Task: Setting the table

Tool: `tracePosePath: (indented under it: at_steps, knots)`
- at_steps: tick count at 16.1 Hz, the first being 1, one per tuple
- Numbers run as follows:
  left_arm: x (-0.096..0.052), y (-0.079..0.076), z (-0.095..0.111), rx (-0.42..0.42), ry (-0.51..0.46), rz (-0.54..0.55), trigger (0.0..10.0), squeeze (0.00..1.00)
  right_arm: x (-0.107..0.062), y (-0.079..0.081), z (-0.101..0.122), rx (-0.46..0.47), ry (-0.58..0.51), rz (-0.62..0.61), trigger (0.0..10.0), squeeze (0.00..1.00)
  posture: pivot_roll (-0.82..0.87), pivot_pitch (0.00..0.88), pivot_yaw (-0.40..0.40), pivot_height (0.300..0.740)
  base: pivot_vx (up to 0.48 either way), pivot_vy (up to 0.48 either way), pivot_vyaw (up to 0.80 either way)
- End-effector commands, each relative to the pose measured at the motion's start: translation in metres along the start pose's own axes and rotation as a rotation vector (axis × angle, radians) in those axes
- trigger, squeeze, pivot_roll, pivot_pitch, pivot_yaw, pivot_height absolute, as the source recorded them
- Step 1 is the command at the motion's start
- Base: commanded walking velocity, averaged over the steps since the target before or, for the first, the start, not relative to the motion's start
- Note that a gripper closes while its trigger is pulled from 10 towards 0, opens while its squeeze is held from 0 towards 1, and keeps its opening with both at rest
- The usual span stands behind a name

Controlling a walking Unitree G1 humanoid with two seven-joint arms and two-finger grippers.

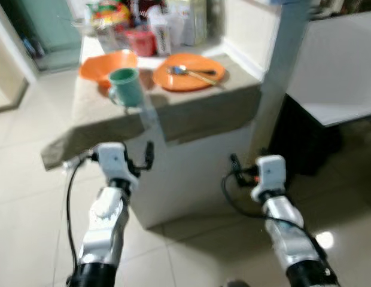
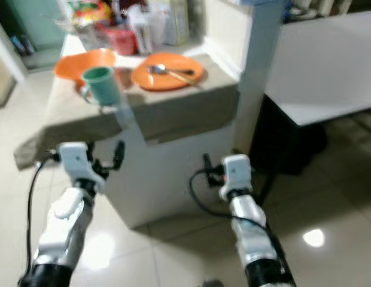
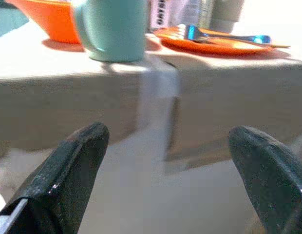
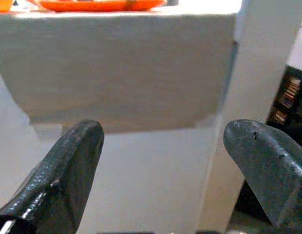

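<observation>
Left eye view shows you a counter (image 1: pixel 191 113) with a green cup (image 1: pixel 125 86) near its front edge, an orange bowl (image 1: pixel 102 64) just behind the cup, and an orange plate (image 1: pixel 188 72) with a fork (image 1: pixel 188 72) on it to the right. Your left gripper (image 3: pixel 165 161) and right gripper (image 4: pixel 160 161) both are in front of the counter edge. Each one has its fingers spread wide and holds nothing.

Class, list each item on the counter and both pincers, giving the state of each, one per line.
Teal ceramic mug: upright, at counter edge.
Round orange plate: flat, holding cutlery.
Orange bowl: upright, behind mug.
Metal fork: lying on plate.
Left pincer: open, empty.
Right pincer: open, empty.
</observation>
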State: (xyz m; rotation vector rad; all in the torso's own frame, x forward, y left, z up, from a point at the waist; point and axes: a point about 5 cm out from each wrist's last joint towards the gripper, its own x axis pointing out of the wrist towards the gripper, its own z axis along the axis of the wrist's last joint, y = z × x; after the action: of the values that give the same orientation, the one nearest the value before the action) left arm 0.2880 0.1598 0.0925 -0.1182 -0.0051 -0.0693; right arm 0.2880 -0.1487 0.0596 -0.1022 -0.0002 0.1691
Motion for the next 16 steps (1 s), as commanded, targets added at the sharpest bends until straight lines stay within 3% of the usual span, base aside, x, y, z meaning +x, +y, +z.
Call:
tracePosePath:
  at_steps: [1, 9, 13, 16]
  knots:
    - [0.001, 0.011, 0.007, 0.040, -0.023, 0.030, 10.0, 0.00, 0.004, 0.013, 0.005, 0.012, -0.024, 0.034, 10.0, 0.00, -0.18, 0.000, 0.081, 0.740, 0.435, 0.000, 0.00]
    - [0.035, 0.012, 0.047, 0.098, -0.078, -0.018, 10.0, 0.00, 0.001, 0.013, 0.006, 0.012, -0.037, 0.020, 10.0, 0.00, -0.19, 0.002, 0.102, 0.740, 0.000, 0.000, 0.00]
    - [0.062, 0.000, 0.058, 0.098, -0.063, -0.118, 10.0, 0.00, -0.001, 0.014, 0.006, 0.015, -0.037, 0.016, 10.0, 0.00, -0.21, 0.000, 0.111, 0.740, 0.000, 0.000, 0.00]
    - [0.078, 0.001, 0.065, 0.105, -0.043, -0.167, 10.0, 0.00, -0.002, 0.012, 0.006, 0.012, -0.041, 0.011, 10.0, 0.00, -0.23, 0.000, 0.115, 0.740, 0.000, 0.000, 0.00]
